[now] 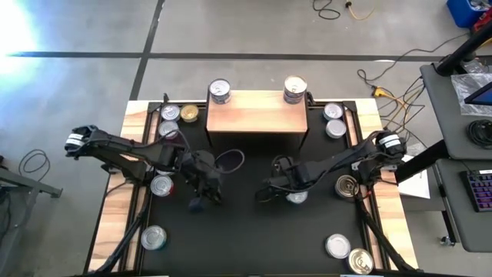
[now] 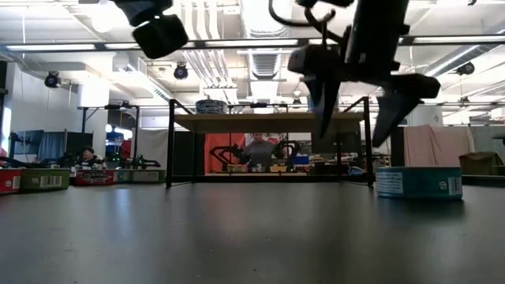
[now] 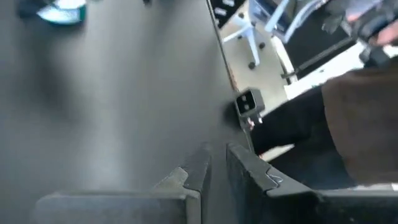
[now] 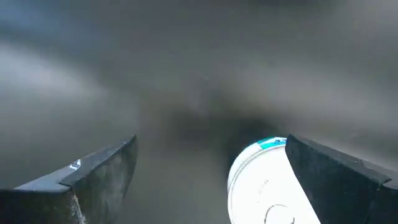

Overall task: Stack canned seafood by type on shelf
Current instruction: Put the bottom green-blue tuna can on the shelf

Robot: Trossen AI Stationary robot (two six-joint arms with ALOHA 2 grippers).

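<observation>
Black mat (image 1: 246, 231) bears scattered tins (image 1: 338, 246); concrete floor (image 1: 92, 31) beyond.

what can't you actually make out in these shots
- Labels on the tins: too small in the high view.
- Tin under the open right hand: cut by the right wrist view's bottom edge, partly behind a finger.
- One tin on the shelf: mostly hidden in the low view behind the right hand.
- Left wrist view: motion-blurred.

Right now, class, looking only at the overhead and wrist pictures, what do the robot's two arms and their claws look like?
Both arms are dark, jointed and slim, each with a white band near its outer end. Black cables loop beside them. The left claw has two flat, dark, angular fingers with pale markings. The right claw has two broad, dark wedge-shaped fingers.
</observation>
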